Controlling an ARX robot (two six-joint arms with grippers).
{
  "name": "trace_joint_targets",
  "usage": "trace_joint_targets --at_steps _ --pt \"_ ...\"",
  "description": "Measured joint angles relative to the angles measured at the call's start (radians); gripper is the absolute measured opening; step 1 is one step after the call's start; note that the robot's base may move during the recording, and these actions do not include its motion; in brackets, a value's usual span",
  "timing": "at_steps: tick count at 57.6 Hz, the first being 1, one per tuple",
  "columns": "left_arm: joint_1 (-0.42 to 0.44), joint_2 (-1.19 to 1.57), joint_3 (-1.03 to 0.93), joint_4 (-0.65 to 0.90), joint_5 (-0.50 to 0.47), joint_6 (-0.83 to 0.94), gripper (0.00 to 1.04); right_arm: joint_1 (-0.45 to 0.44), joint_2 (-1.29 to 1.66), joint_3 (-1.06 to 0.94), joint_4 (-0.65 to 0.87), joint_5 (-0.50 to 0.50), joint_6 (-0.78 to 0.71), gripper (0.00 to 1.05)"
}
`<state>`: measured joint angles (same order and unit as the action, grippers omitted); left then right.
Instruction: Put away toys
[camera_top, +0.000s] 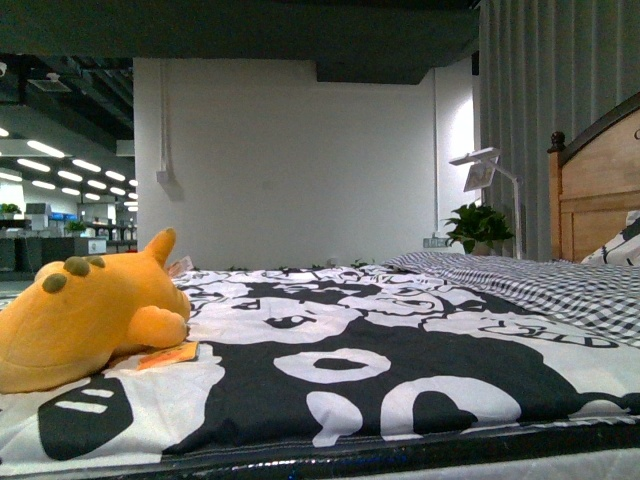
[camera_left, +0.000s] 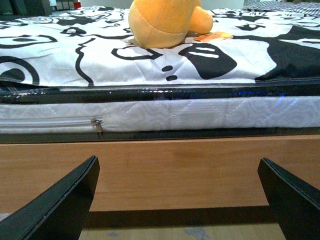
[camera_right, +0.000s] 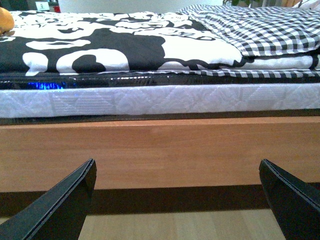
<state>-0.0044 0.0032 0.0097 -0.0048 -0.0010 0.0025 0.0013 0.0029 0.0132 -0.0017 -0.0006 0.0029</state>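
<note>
Gaping left claw and right claw face bed frame; plush near edge.

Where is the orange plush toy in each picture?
Front view: plush toy lies at far left on the bedspread.
Left wrist view: plush toy straight ahead, past the mattress edge.
Right wrist view: only a sliver at the picture's edge.
Shared landmark: the black-and-white bedspread.

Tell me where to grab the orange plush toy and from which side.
Likely its rounded end: the plush toy lies with that bulge toward the near edge of the bed. Come over that edge with the open left end effector, lined up below it.
</note>
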Motion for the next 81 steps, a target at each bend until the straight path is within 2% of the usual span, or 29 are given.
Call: trace_joint_targets --at_steps 81 --pt "0.0 0.0 0.0 0.0 0.001 0.0 0.98 0.0 0.002 0.0 0.0 0.003 0.0 0.98"
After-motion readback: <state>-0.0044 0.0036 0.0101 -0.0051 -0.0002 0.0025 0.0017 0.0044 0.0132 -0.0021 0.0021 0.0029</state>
